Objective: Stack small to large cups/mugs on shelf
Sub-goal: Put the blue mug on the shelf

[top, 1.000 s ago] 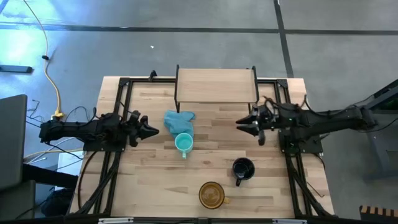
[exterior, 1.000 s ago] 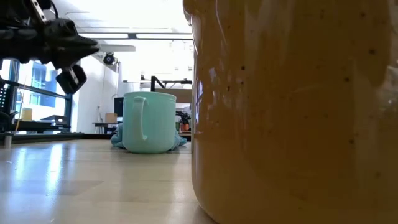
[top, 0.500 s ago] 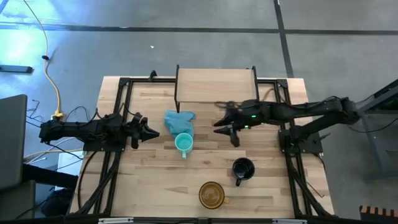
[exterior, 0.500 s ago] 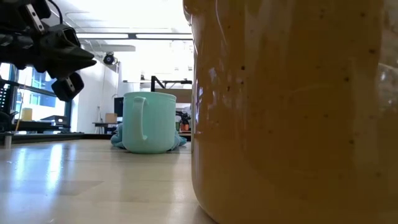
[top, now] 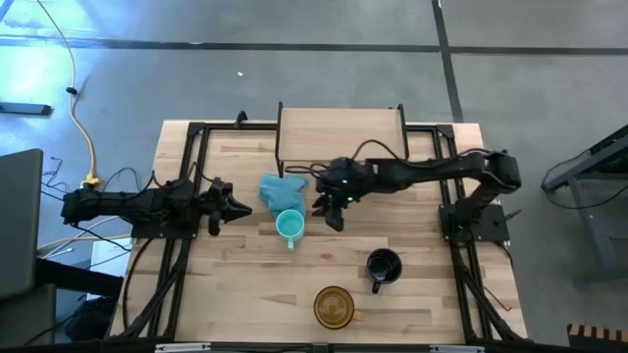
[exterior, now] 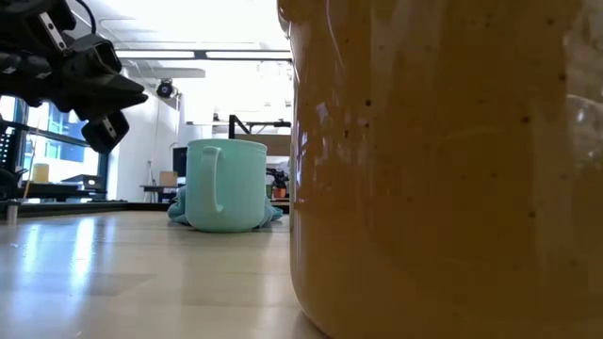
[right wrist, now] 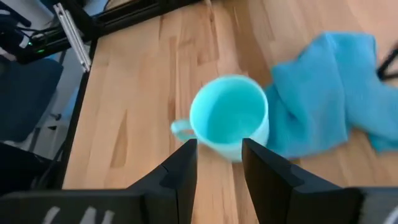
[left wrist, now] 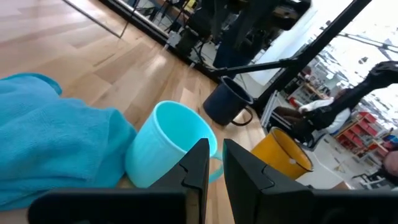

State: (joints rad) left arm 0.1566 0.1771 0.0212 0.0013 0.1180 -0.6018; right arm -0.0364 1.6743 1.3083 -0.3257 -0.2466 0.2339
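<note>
The small turquoise mug [top: 289,226] stands upright on the table's middle, its handle toward the near edge. It also shows in the right wrist view [right wrist: 229,118] and the low view [exterior: 226,184]. The black mug [top: 383,265] and the amber mug [top: 334,306] stand upright nearer the front edge. The shelf [top: 341,134] stands at the far edge. My right gripper [top: 327,214] hovers open just right of the turquoise mug, slanting down toward it [right wrist: 219,144]. My left gripper [top: 238,206] waits shut at the table's left, pointing level at the mug [left wrist: 214,168].
A blue-teal cloth [top: 283,189] lies crumpled right behind the turquoise mug, on its far side. Black frame rails [top: 186,176] run along both table sides. In the low view the amber mug [exterior: 443,169] fills the right half.
My right gripper has swung from the table's right side toward the left, to just beside the turquoise mug, tipping downward as it went and staying open. My left gripper has rolled a little in place. The mugs and the cloth have not moved.
</note>
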